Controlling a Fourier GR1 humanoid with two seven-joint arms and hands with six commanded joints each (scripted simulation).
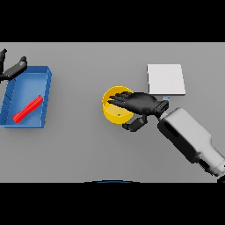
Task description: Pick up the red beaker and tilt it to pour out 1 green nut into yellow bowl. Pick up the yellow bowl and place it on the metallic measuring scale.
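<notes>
The yellow bowl [112, 110] stands at the table's middle with a small green nut [118, 115] inside it. My right hand [143, 103] lies over the bowl's right side. Its fingers stretch straight across the rim, and its thumb sits outside the bowl at the lower right, so the hand is open. The metallic measuring scale [166, 79], a pale square plate, rests just behind and to the right of that hand. The red beaker [28, 109] lies on its side in a blue tray [47, 88] at the left. My left hand [14, 68] hovers open at the tray's far corner.
The blue tray takes up the left side of the table. My right forearm [189, 136] crosses the lower right area. Bare grey tabletop lies between the tray and the bowl.
</notes>
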